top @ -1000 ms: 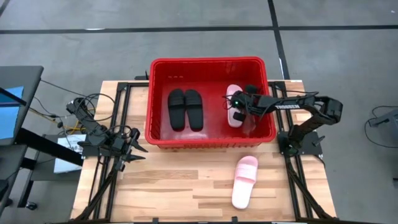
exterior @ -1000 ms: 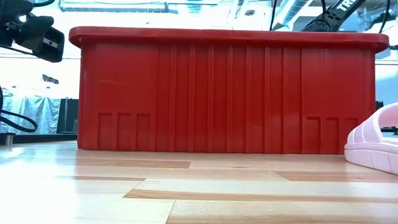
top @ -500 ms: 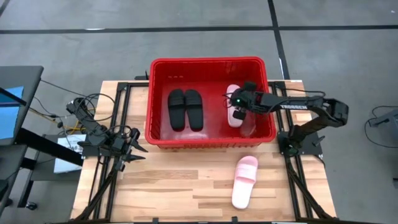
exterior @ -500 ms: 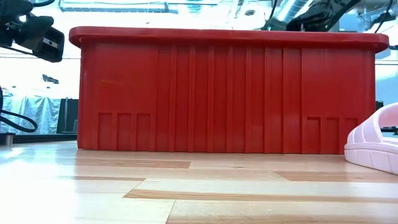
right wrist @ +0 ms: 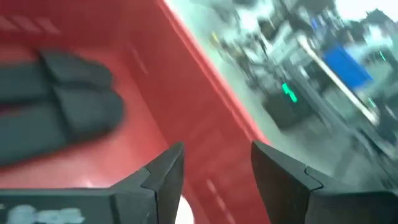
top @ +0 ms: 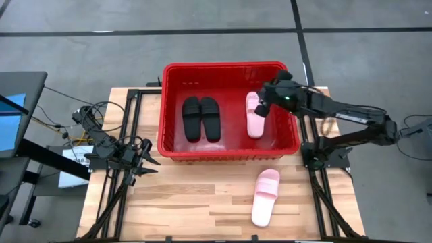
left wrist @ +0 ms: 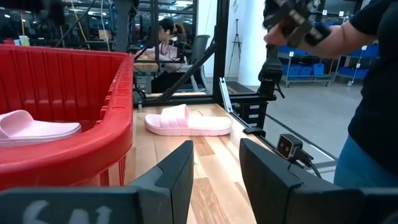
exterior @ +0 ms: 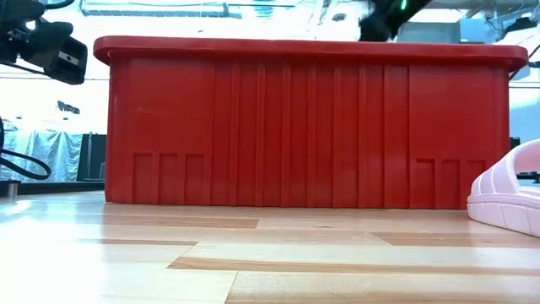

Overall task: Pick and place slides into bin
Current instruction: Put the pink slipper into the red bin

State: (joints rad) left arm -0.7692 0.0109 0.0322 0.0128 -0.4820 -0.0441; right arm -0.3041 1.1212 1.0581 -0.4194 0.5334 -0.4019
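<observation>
Right claw (top: 264, 101) apart (empty) | pink slide (top: 254, 115) lengthwise in bin (top: 229, 68)

The right gripper (top: 264, 102) is hanging with fingers apart, arm stretched out — the left gripper (top: 147, 161) is resting open.

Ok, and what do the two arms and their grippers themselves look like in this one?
Both arms are dark, slim and jointed. The right arm bears white lettering too small to read, and a green light glows near the right gripper. The left gripper ends in two pointed black fingers, flat and broad up close. Loose cables trail behind the left arm.
</observation>
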